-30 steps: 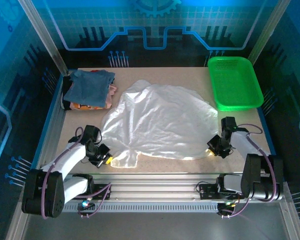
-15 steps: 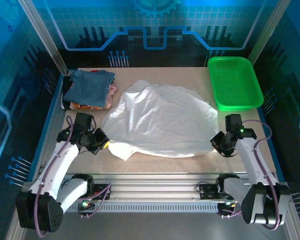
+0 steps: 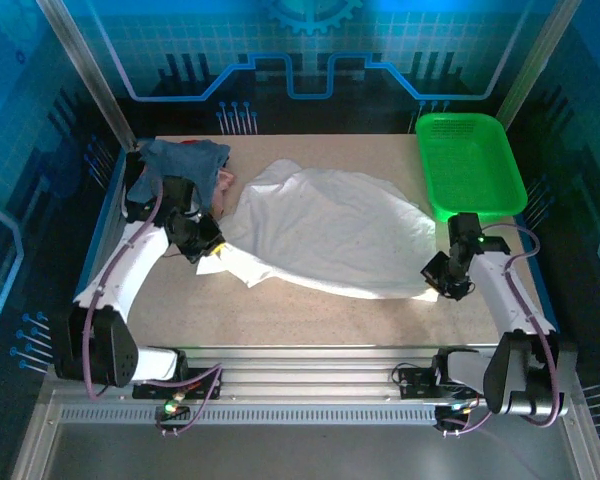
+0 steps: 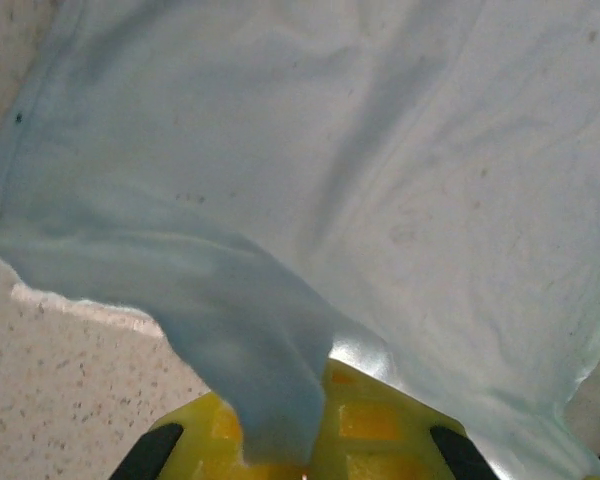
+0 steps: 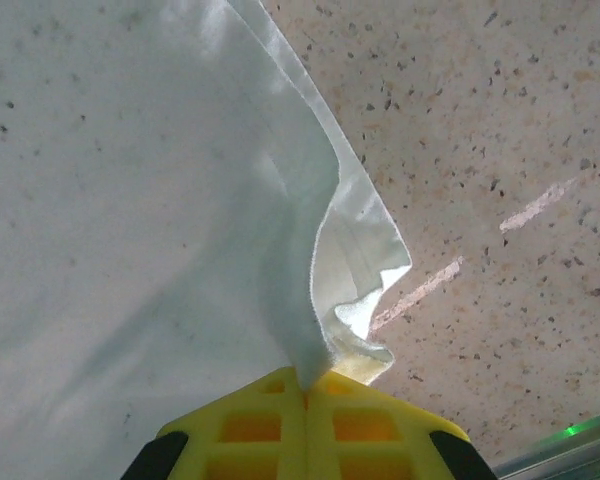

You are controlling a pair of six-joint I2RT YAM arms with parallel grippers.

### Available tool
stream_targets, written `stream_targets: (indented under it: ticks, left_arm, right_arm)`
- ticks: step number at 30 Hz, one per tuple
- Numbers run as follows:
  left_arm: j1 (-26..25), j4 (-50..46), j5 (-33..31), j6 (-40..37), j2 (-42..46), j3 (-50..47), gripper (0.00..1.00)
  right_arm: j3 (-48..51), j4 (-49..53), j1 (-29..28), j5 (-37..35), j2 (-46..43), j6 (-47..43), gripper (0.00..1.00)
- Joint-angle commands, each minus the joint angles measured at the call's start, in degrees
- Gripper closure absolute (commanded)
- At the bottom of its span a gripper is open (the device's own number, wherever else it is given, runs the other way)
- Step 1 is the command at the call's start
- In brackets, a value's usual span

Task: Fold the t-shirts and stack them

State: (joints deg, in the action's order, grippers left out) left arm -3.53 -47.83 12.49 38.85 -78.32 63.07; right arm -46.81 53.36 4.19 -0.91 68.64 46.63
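**Two arms grip white shirt by its near edge**

The left gripper point(image 3: 208, 250) and right gripper point(image 3: 440, 282) each have yellow jaws closed on the near edge of the white t-shirt point(image 3: 330, 235). The shirt spreads over the worktop point(image 3: 310, 320) between them. Folded t-shirts point(image 3: 185, 168) lie just beyond the left jaws, and a green basket point(image 3: 470, 165) sits beyond the right jaws.

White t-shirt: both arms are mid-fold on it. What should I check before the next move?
1. Left claw shut on the white t-shirt: ok, cloth pinched.
2. Right claw shut on the shirt's edge: ok.
3. Cloth smooth between the claws: not ok, creased and doubled over.
4. Left arm free of the folded stack: cannot tell, they overlap from above.
5. Shirt apart from the green basket: cannot tell, edges very close.
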Motion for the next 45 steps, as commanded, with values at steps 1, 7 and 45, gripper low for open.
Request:
stream_targets:
  ticks: [1, 7, 45]
  left_arm:
    - [0.5, -2.0, -2.4, -6.6, -3.3, 4.1, 1.00]
    - [0.5, -1.0, -2.0, -9.2, -10.1, 9.3, 1.00]
    - [-2.2, -2.6, -0.7, -21.4, -42.9, 40.1, 0.88]
  right_arm:
    - [-2.6, -0.3, 0.9, -1.8, 1.6, -2.5, 1.00]
    - [-3.3, -1.9, 2.2, -2.5, 5.4, -4.8, 1.00]
    - [-27.7, -5.1, -0.7, -11.2, 35.4, -14.3, 0.95]
